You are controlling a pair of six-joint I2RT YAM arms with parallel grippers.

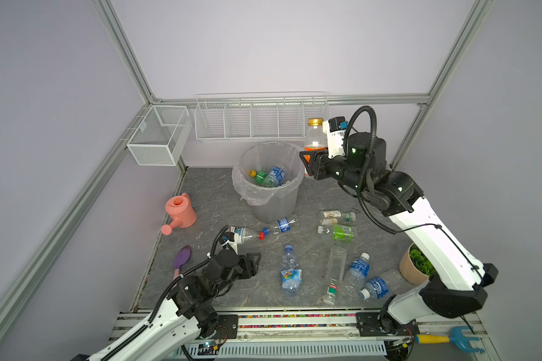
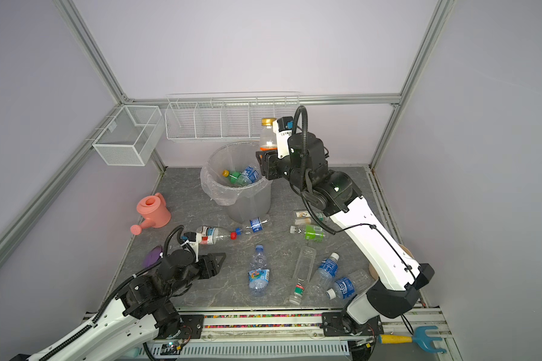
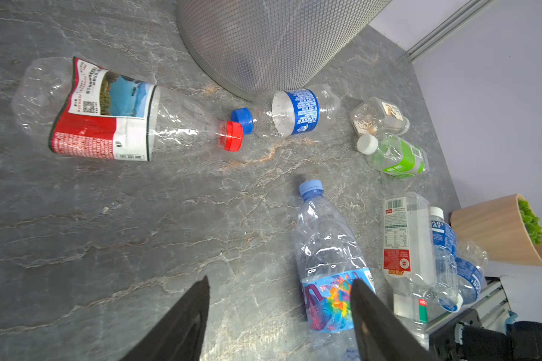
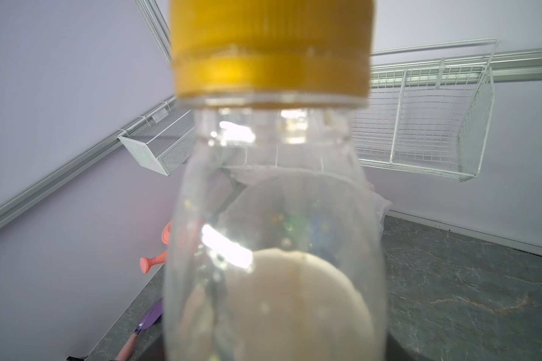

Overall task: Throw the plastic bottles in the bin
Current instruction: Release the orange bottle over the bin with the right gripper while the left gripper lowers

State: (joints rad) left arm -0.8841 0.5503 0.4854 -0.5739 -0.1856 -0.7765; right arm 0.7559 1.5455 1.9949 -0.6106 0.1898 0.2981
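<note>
Holding: your right gripper [image 1: 309,160] is clamped on the yellow-capped bottle [image 1: 315,136], upright by the bin [image 1: 265,203]'s right rim | left gripper [image 3: 280,279] spread, empty (near left) | risk: let go now and it likely clips the rim and falls outside.

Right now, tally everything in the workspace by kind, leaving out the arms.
Plastic bottles: 11 in sight
Bin: 1
Wire baskets: 2
Watering can: 1
Trowel: 1
Potted plant: 1
Hand rake: 1
Total: 18
</note>
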